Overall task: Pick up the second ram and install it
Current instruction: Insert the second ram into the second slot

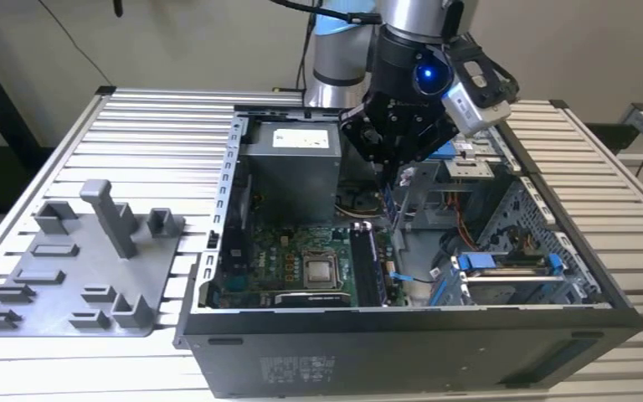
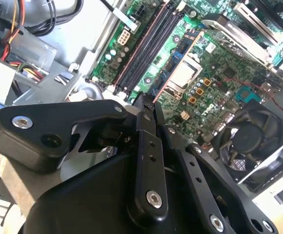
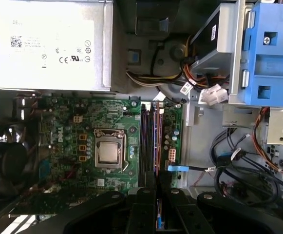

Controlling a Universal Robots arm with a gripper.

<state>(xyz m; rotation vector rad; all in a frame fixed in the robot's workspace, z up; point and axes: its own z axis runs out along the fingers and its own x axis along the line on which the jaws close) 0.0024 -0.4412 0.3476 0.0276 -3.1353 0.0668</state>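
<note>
A black robot pincer (image 1: 395, 172) is hovering inside an open dark computer case (image 1: 411, 335) that is resting on a ribbed metal desk (image 1: 143, 134). Its fingers are pinching a slim long memory stick (image 3: 157, 219), seen edge-on, just above the black memory slots (image 3: 148, 141) of the square green motherboard (image 3: 63, 126). A grey plastic tray (image 1: 31, 318) is sitting beside the case.

gripper (image 3: 156, 178): black. motherboard (image 3: 63, 122): green with small orange squares; cpu lid (image 3: 107, 148) silver; memory slots (image 3: 146, 141) black. power supply (image 3: 48, 44): pale grey, white label. drive bracket (image 3: 270, 53): bright blue. wire bundle (image 2: 15, 19): yellow, orange, red. tower case (image 1: 411, 343): dark grey. tray (image 1: 64, 285): plain mid grey. table (image 1: 154, 134): pale silver, ribbed in parallel slats.
</note>
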